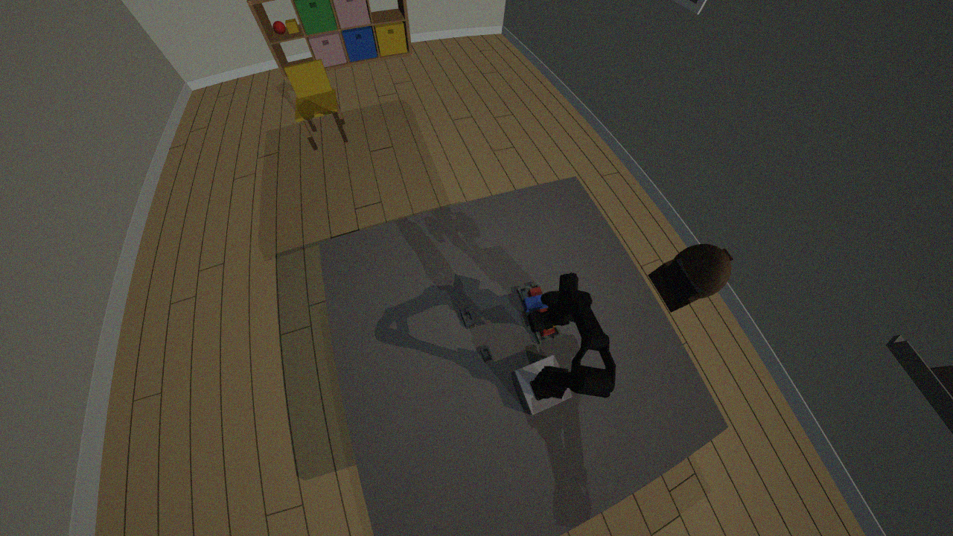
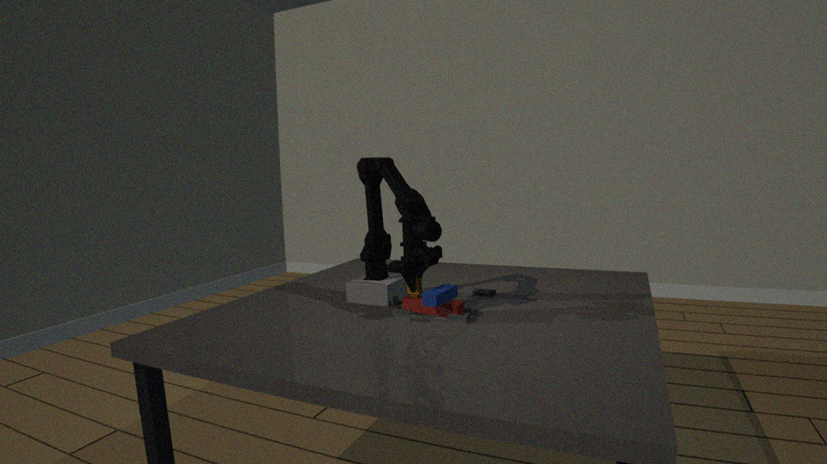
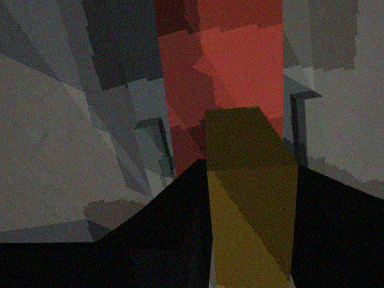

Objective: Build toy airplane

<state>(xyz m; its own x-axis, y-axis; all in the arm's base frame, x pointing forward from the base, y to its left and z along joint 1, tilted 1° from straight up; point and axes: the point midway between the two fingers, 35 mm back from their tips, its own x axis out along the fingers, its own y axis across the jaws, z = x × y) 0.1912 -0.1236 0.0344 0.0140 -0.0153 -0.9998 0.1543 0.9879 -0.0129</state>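
The red fuselage (image 1: 547, 331) (image 2: 418, 306) (image 3: 244, 72) lies lengthwise in the grey-green jig cradle (image 3: 151, 132). The blue wing (image 1: 534, 304) (image 2: 440, 295) lies across the top of the fuselage; whether its tab is fully down cannot be told. My gripper (image 2: 414, 285) (image 3: 236, 169) is shut on the yellow tail fin (image 2: 413, 293) (image 3: 252, 192) and holds it upright over the tail end. The fin's lower end is at or very close to the fuselage top. The fin hides the tail socket in the wrist view, so whether its tab is in the socket cannot be seen.
A white open box (image 1: 544, 402) (image 2: 368, 292) stands beside the tail end of the jig, around the arm's base. Two small dark holders (image 1: 467, 317) lie on the table to the jig's left in the top view.
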